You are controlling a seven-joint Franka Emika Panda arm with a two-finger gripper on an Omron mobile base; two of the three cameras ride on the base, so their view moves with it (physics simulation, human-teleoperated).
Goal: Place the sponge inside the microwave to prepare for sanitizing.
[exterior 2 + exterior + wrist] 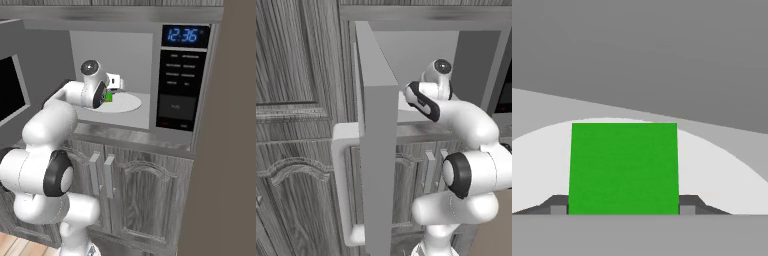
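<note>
The microwave (182, 75) stands open, and its door (378, 150) with the pale bar handle (341, 185) swings out to the left. My arm reaches into the cavity. The gripper (109, 96) is shut on the sponge (108, 97) over the left part of the white round plate (127, 102). In the hand view the sponge's green face (623, 167) sits between the two dark fingertips (558, 206), with the plate (722, 175) beyond it. I cannot tell whether the sponge touches the plate.
The microwave's black button panel with the blue display (182, 36) is right of the cavity. Grey wood-grain cabinet doors (135, 195) are below it and more (296, 125) stand to the left. A brown panel (225, 150) closes off the right side.
</note>
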